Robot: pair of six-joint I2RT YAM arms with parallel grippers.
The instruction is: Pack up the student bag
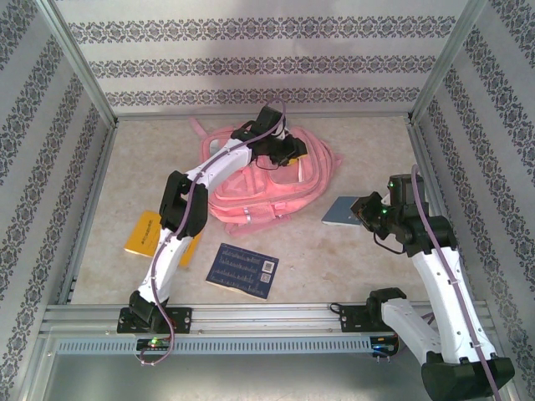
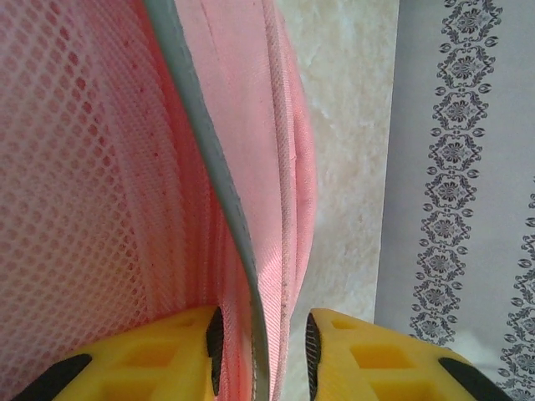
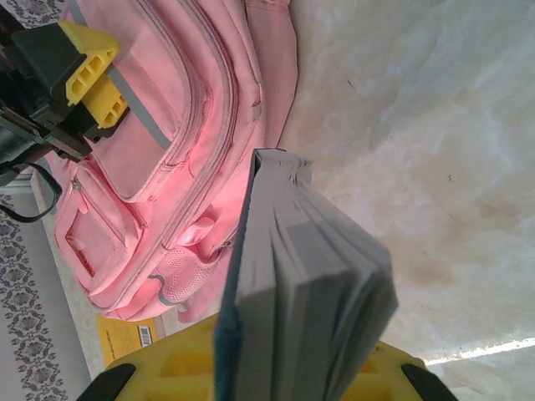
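Note:
The pink student bag (image 1: 267,188) lies at the back middle of the table. My left gripper (image 1: 288,153) is at its top. In the left wrist view the yellow jaws (image 2: 263,351) are closing round a pink fabric edge with grey trim (image 2: 251,276), next to a mesh panel (image 2: 75,167); a thin strip of table shows beside the right pad. To the right of the bag, my right gripper (image 1: 361,210) is shut on a thick blue-grey book (image 1: 341,211), held off the table. In the right wrist view the book (image 3: 309,276) stands up from the jaws, with the bag (image 3: 175,109) behind it.
An orange book (image 1: 144,232) lies at the left, beside the left arm. A dark blue book (image 1: 244,269) lies in front of the bag. Patterned walls close in the table on three sides. Bare table (image 1: 334,267) lies between the bag and my right arm.

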